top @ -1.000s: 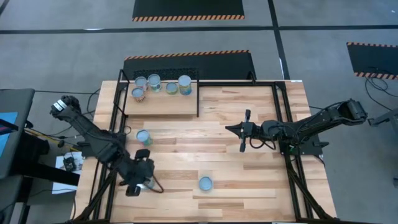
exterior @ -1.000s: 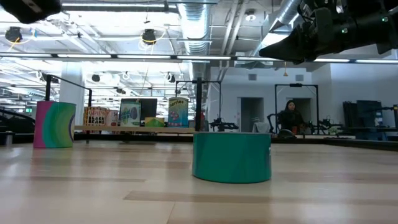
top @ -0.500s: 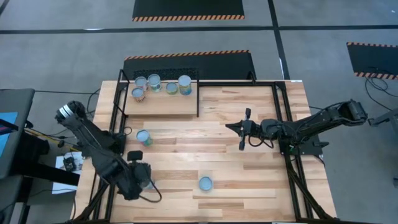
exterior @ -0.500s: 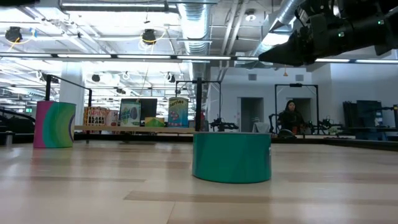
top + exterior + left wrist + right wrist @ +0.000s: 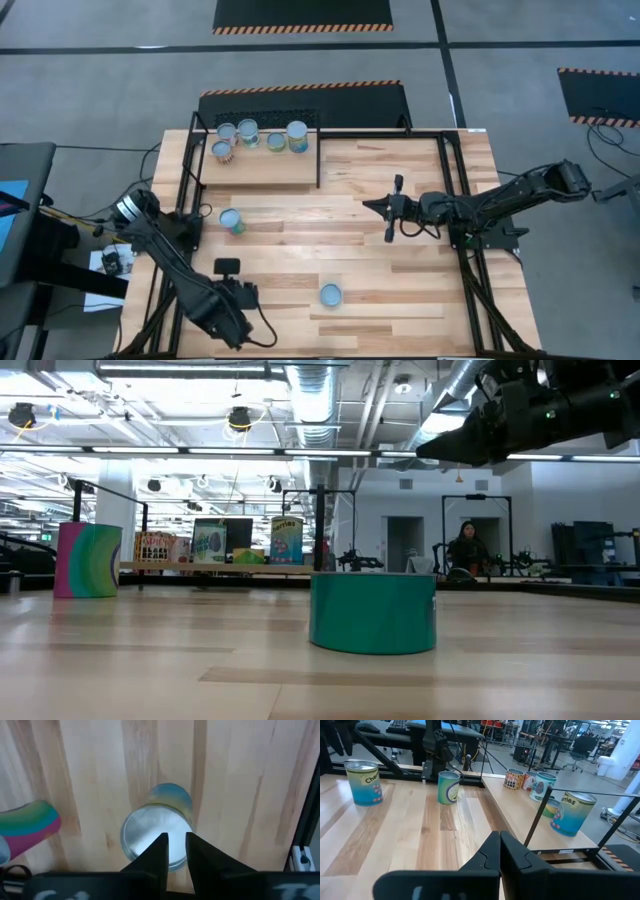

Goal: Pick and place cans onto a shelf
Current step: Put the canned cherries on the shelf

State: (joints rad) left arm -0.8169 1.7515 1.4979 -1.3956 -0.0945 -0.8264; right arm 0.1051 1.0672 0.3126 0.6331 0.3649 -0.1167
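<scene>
Left tool (image 5: 173, 851) hangs over a silver-topped can (image 5: 158, 832) near the surface's (image 5: 400, 290) front-left corner, fingers narrowly parted, gripping nothing. Right tool (image 5: 390, 210), fingers pressed together and empty, waits mid-surface. Five cans (image 5: 260, 136) stand on the shelf (image 5: 262, 170); two more stand on the planks.

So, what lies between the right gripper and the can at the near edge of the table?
Nothing: in the high view only bare planks separate the right gripper from the can.
</scene>
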